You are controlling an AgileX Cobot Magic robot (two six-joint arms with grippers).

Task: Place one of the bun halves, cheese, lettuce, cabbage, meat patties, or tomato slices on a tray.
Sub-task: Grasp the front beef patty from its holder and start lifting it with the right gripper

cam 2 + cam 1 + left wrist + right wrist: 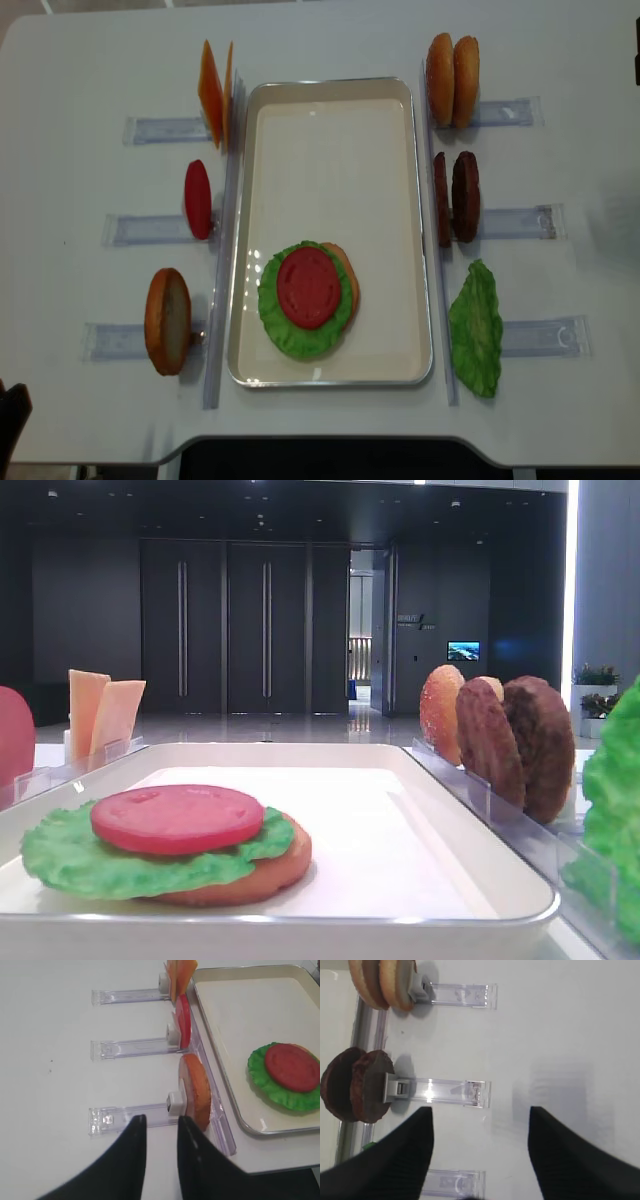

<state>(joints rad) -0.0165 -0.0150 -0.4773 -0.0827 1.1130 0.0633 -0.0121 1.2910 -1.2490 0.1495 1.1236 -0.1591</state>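
The white tray (pixel 340 150) lies mid-table. On it a bun half (pixel 347 275) carries lettuce (pixel 272 325) and a tomato slice (pixel 308 287). My left gripper (pixel 161 1119) hovers over the table by the rack's near end, just short of an upright bun half (pixel 196 1090). Its jaws are open a narrow gap with nothing between them. My right gripper (pixel 480 1110) is part open and empty over bare table, right of the meat patties (pixel 357 1085). Cheese (pixel 213 92) and another tomato slice (pixel 197 198) stand left of the tray. No cabbage is in view.
Clear plastic racks (pixel 520 222) stick out on both sides of the tray. Two more bun halves (pixel 452 78) stand at the back right, and a second lettuce leaf (pixel 475 328) at the front right. The table's front edge (pixel 320 450) is close in front of the tray.
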